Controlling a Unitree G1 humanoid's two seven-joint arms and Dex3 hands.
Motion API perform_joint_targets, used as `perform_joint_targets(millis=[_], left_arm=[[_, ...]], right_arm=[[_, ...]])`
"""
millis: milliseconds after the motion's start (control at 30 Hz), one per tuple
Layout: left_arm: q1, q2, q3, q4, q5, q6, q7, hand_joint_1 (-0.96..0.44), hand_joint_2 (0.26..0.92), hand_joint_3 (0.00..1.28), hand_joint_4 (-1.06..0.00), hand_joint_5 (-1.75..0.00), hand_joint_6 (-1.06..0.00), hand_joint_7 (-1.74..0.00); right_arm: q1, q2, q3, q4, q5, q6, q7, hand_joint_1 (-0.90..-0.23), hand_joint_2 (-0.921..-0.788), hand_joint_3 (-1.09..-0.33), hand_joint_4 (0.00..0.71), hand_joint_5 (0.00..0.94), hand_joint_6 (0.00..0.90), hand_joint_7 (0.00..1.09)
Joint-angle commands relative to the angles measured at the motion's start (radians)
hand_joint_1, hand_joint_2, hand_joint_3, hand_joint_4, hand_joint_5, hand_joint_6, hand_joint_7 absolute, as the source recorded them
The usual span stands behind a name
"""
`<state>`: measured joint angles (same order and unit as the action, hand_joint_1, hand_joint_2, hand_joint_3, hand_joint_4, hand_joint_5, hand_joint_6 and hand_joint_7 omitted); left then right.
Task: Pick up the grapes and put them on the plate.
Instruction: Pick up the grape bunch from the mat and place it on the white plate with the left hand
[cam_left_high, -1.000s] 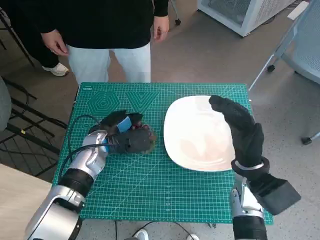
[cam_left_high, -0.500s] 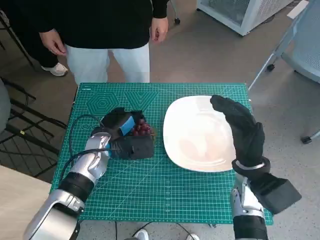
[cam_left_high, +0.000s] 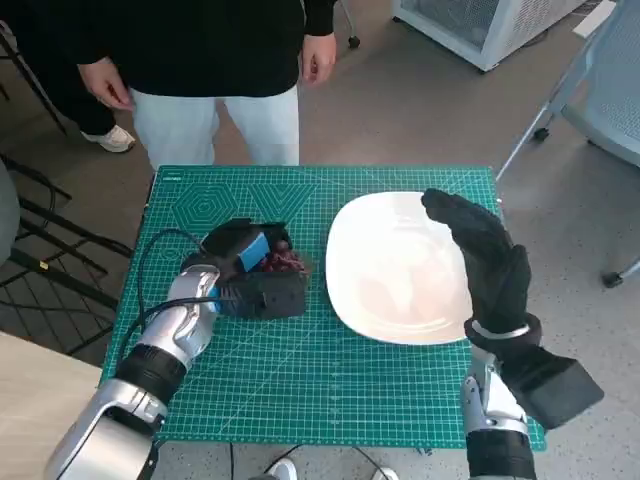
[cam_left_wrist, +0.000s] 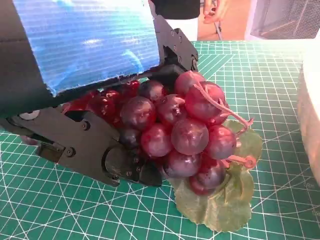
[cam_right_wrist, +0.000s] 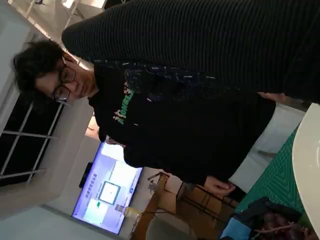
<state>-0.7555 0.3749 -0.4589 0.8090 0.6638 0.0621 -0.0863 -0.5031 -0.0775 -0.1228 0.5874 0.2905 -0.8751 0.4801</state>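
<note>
A bunch of dark red grapes (cam_left_high: 284, 262) (cam_left_wrist: 175, 130) with a green leaf (cam_left_wrist: 227, 195) is held by my left hand (cam_left_high: 252, 272) on the green cutting mat (cam_left_high: 300, 370), left of the white plate (cam_left_high: 392, 268). The black fingers (cam_left_wrist: 107, 155) wrap the bunch from below while the blue-taped back (cam_left_wrist: 85, 40) covers it from above. The bunch still rests on the mat. My gloved right hand (cam_left_high: 483, 262) hovers upright over the plate's right side, holding nothing. The grapes (cam_right_wrist: 272, 220) also show small in the right wrist view.
A person in a black top and pale trousers (cam_left_high: 215, 120) stands at the mat's far edge, hands hanging. A black cable (cam_left_high: 150, 262) loops by my left forearm. A chair base (cam_left_high: 560, 120) and a white unit (cam_left_high: 480, 30) stand at the back right.
My left hand has closed round the grapes and turned, so the red bunch now shows beside the blue tape. The right hand has barely moved.
</note>
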Motion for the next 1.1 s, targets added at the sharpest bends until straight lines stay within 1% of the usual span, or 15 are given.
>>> perform_joint_targets(millis=[33, 233, 367, 633, 767, 967, 1100], left_arm=[[0.023, -0.001, -0.009, 0.024, 0.001, -0.002, -0.015, 0.0, 0.92, 0.17, -0.56, -1.4, -0.54, -1.15], [0.018, 0.0, -0.01, 0.024, 0.002, 0.0, -0.018, 0.0, 0.921, 0.19, -0.54, -1.41, -0.51, -1.19], [0.014, -0.001, -0.011, 0.024, 0.003, 0.002, -0.021, 0.0, 0.921, 0.2, -0.54, -1.43, -0.5, -1.18], [0.012, 0.008, -0.008, -0.01, 0.005, 0.01, -0.035, 0.0, 0.921, 0.2, -0.55, -1.39, -0.48, -1.24], [0.02, 0.02, -0.002, -0.073, 0.006, 0.028, -0.057, 0.0, 0.921, 0.2, -0.56, -1.38, -0.47, -1.24], [0.043, 0.049, 0.013, -0.216, 0.011, 0.065, -0.098, 0.0, 0.921, 0.2, -0.56, -1.35, -0.46, -1.28], [0.06, 0.071, 0.027, -0.314, 0.012, 0.079, -0.117, 0.0, 0.921, 0.2, -0.55, -1.37, -0.47, -1.26]], right_arm=[[0.007, -0.004, -0.007, 0.013, -0.004, 0.0, -0.006, -0.691, -0.921, -0.708, 0.351, 0.004, 0.018, 0.55], [0.009, -0.004, -0.008, 0.014, -0.004, -0.006, -0.007, -0.692, -0.921, -0.706, 0.352, 0.004, 0.022, 0.55], [0.01, -0.002, -0.009, 0.014, -0.004, -0.01, -0.006, -0.693, -0.921, -0.706, 0.352, 0.004, 0.024, 0.54], [0.008, -0.003, -0.012, 0.022, 0.005, -0.015, 0.0, -0.695, -0.921, -0.708, 0.352, 0.004, 0.029, 0.53], [0.006, -0.004, -0.016, 0.028, 0.013, -0.016, 0.007, -0.698, -0.921, -0.707, 0.352, 0.003, 0.032, 0.53], [-0.001, -0.008, -0.022, 0.041, 0.031, -0.017, 0.02, -0.698, -0.921, -0.706, 0.351, 0.002, 0.036, 0.52], [-0.006, -0.01, -0.029, 0.049, 0.04, -0.017, 0.028, -0.696, -0.921, -0.705, 0.35, 0.002, 0.04, 0.51]])
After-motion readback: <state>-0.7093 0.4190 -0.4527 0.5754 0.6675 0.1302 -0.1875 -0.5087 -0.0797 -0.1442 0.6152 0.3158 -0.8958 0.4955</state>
